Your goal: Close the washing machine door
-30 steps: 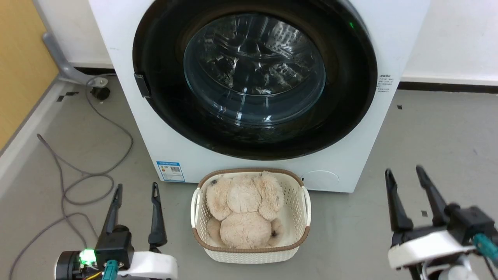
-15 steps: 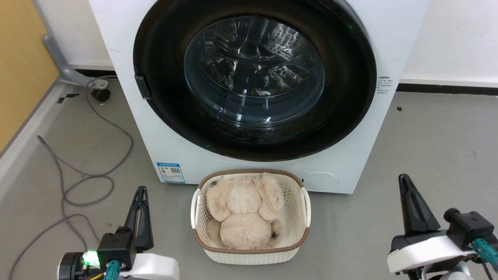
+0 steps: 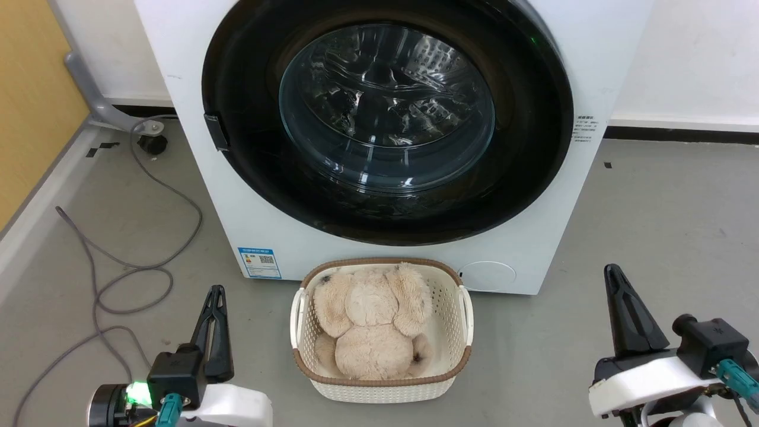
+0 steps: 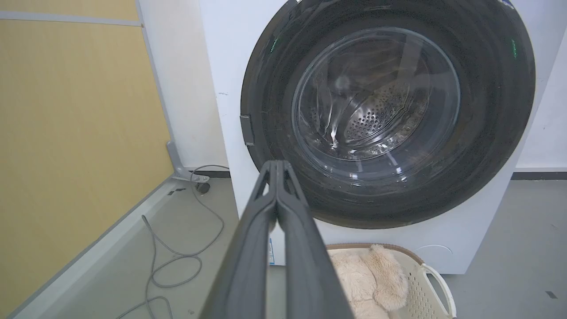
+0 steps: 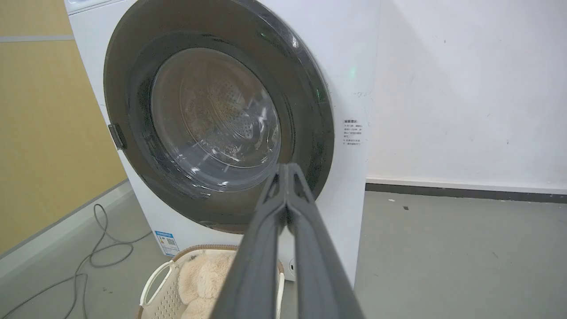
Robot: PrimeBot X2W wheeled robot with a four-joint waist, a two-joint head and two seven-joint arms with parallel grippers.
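The large round black-rimmed washing machine door [image 3: 387, 112] with its bulging clear glass window lies flat against the front of the big white front-loading washing machine [image 3: 551, 225]. Whether it is latched cannot be told, and the head view's upper edge cuts off its top. Through the glass the perforated steel drum is hard to make out behind reflections. A small dark catch [image 3: 216, 130] sits on the rim's left side, and a small blue label [image 3: 260, 261] sits at the lower left corner of the machine's front. On the grey floor, just before the foot of the machine, stands a white woven plastic basket with a brown rim [image 3: 456, 332], holding a beige plush toy [image 3: 370, 332] whose face is hidden. A grey cable [image 3: 118, 279] loops across the floor by the left skirting. The left gripper [image 3: 214, 293] hangs low at the near left, well apart from the door, its fingers pressed together on nothing. The right gripper [image 3: 614, 273], at the near right, has its fingers likewise clenched and empty, and the frame's edge cuts off its wrist.
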